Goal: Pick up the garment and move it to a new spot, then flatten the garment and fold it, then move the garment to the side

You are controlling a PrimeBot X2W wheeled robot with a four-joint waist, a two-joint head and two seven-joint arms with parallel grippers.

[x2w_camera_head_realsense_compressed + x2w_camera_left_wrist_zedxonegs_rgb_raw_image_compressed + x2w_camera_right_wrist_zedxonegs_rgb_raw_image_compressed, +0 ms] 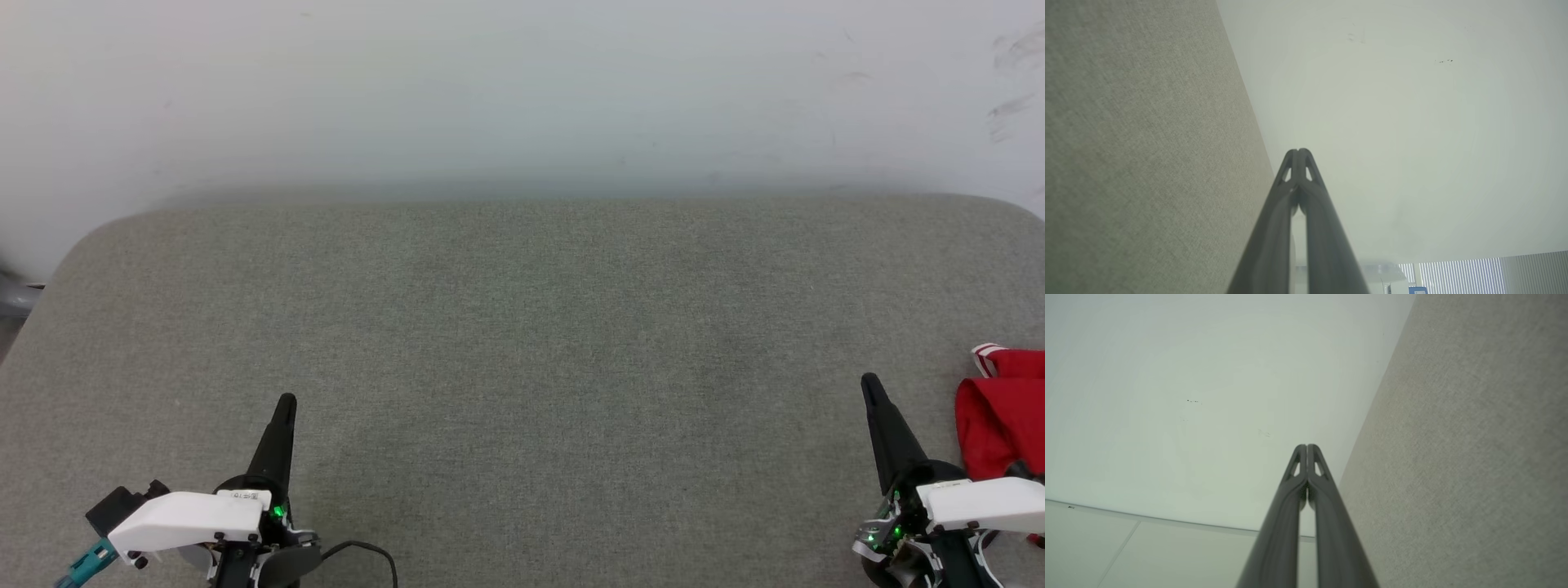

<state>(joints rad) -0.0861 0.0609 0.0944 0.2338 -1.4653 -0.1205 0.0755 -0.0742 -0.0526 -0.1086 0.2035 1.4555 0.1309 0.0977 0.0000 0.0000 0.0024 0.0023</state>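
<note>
Garment (1000, 416) sits bunched on the grey table (522, 327) at your frame's right edge, beside the clenched right gripper (870, 384); left gripper (286, 402) clenched too.

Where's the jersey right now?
In the head view, the red jersey lies bunched on the grey surface at the right edge, just right of the right gripper.

The garment (1000, 416) runs off the head view's right edge — lower part hidden behind the white right forearm (980, 500).
</note>
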